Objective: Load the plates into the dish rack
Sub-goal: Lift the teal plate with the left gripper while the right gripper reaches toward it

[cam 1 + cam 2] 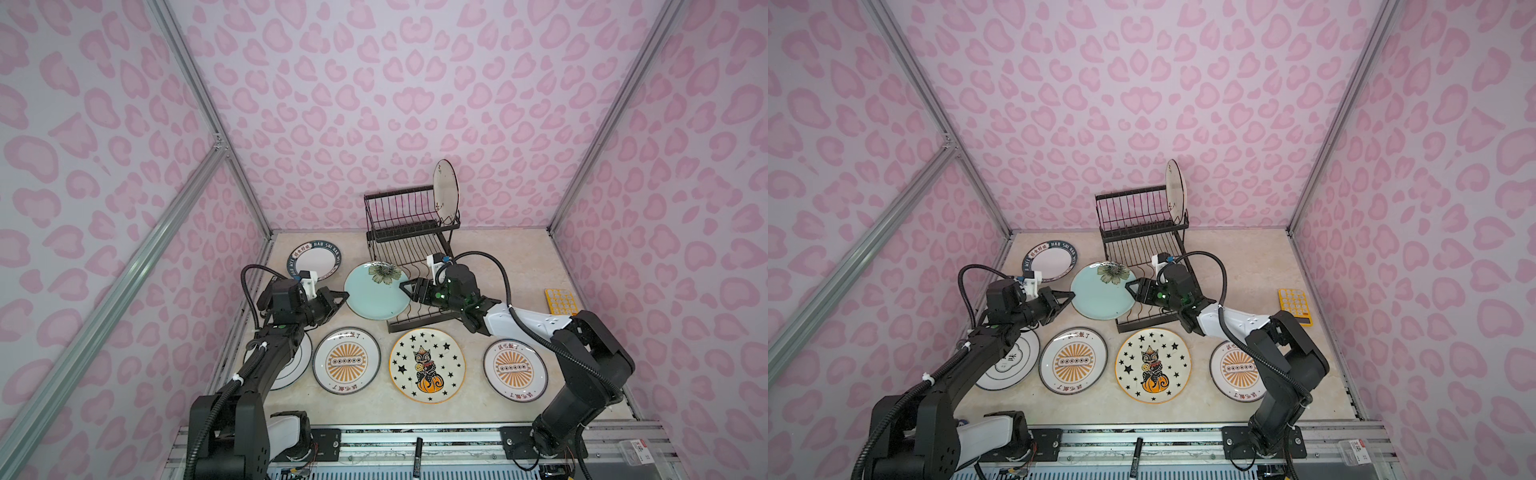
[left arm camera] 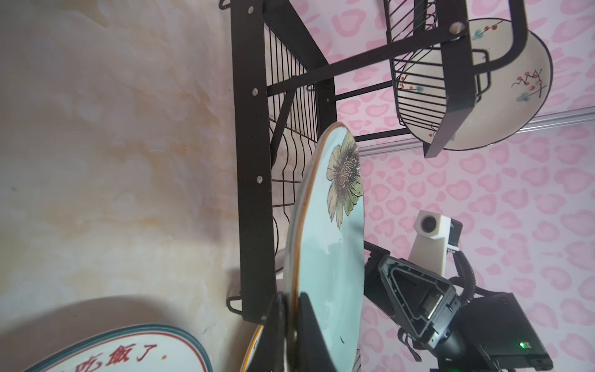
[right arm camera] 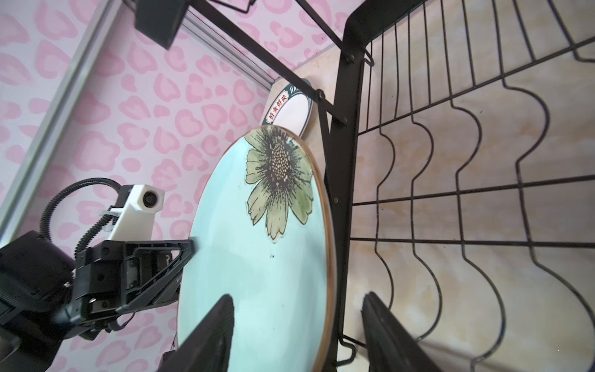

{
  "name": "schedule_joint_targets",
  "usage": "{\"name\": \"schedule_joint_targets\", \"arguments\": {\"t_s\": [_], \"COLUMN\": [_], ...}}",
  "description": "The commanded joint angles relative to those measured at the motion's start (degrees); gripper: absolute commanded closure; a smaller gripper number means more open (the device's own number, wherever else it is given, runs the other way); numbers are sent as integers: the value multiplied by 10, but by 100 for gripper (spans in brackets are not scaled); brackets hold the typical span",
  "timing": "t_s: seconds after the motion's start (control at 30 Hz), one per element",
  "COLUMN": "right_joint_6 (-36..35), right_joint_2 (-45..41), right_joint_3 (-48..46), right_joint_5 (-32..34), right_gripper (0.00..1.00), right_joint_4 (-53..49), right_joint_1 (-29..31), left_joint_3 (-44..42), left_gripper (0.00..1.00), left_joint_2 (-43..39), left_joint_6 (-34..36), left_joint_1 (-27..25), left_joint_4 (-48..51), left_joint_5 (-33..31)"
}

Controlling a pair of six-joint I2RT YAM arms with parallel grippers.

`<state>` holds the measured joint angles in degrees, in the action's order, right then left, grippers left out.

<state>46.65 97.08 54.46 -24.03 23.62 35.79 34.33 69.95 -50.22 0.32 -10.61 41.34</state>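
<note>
Left gripper (image 2: 291, 317) pinches teal plate (image 2: 325, 257); right gripper (image 3: 297, 299) straddles it, unclamped.

Dish rack (image 1: 411, 227) is standing above frame centre, upright plate (image 1: 445, 191) sitting in its upper tier, right end. Central plate (image 1: 376, 297) is overlapping the lower tray's left edge. Row of four plates (image 1: 427, 365) is lying below; calculator (image 1: 562, 302) lying at right.

Bright, soft, even light; faint shadows on the counter (image 2: 96, 161). Wide lenses stretch the edges; wrist views blur close up.
</note>
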Motion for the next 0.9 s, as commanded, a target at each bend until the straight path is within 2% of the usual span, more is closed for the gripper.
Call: {"name": "schedule_joint_targets", "arguments": {"t_s": [0.0, 0.1, 0.2, 0.3, 0.5, 0.67, 0.87], "right_joint_6": [-4, 3, 9, 12, 42, 50, 55], "right_joint_2": [9, 13, 13, 12, 8, 2, -4], "right_joint_3": [2, 3, -1, -2, -19, -26, -31], "right_joint_5": [3, -3, -4, -10, -38, -44, -53], "right_gripper": [39, 46, 57, 61, 75, 81, 95], "right_joint_4": [-21, -14, -10, -6, 39, 51, 60], "right_joint_1": [1, 0, 1, -1, -9, -16, -19], "left_joint_3": [-5, -7, -2, 2, 6, 10, 26], "left_gripper": [96, 96, 96, 96, 96, 96, 96], "left_joint_2": [6, 17, 31, 44, 52, 50, 48], "left_joint_6": [-32, -40, -38, -36, -24, -13, 5], "left_joint_1": [-15, -32, -47, -58, -67, -69, -71], "left_joint_4": [-121, -146, -152, -159, -150, -134, -98], "left_joint_5": [7, 6, 3, 0, -10, -11, -8]}}
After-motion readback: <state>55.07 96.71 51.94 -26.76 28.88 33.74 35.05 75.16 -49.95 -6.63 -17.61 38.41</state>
